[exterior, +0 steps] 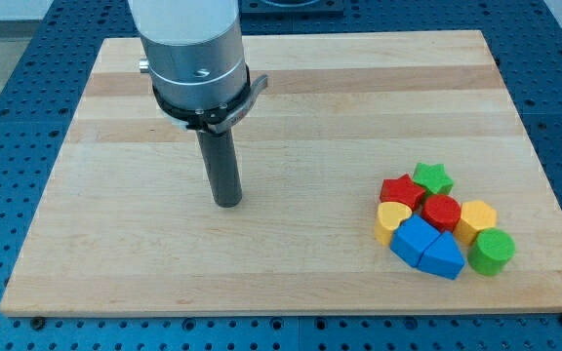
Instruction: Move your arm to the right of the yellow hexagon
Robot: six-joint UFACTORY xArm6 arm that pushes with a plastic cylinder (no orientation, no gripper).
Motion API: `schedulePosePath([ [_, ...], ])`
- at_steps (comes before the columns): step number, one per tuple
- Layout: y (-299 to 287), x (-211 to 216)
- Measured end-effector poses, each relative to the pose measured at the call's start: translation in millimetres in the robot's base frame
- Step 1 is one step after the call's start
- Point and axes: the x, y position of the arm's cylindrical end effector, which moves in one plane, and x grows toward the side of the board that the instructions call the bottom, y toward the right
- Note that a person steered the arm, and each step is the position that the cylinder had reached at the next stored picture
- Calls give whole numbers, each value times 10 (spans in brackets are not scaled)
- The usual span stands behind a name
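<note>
The yellow hexagon (477, 218) sits on the wooden board (291, 107) at the view's lower right, in a tight cluster of blocks. My tip (227, 202) rests on the board left of centre, far to the left of the hexagon and slightly above its level. Around the hexagon are a round red block (442, 211) to its left, a green cylinder (491, 252) below it and a green star (433, 177) up and to the left.
The cluster also holds a red block (401, 191), a yellow heart (392, 220), a blue block (415, 239) and a blue triangle (445, 257). The board's right edge (544, 195) runs close to the right of the cluster.
</note>
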Motion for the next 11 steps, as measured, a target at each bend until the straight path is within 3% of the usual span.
schedulePosePath([
  [1, 10, -52],
  [2, 385, -429],
  [4, 1782, -884],
  [5, 2714, -884],
  [6, 3171, -883],
  [7, 3183, -844],
  [8, 3463, -413],
  [11, 3736, 282],
])
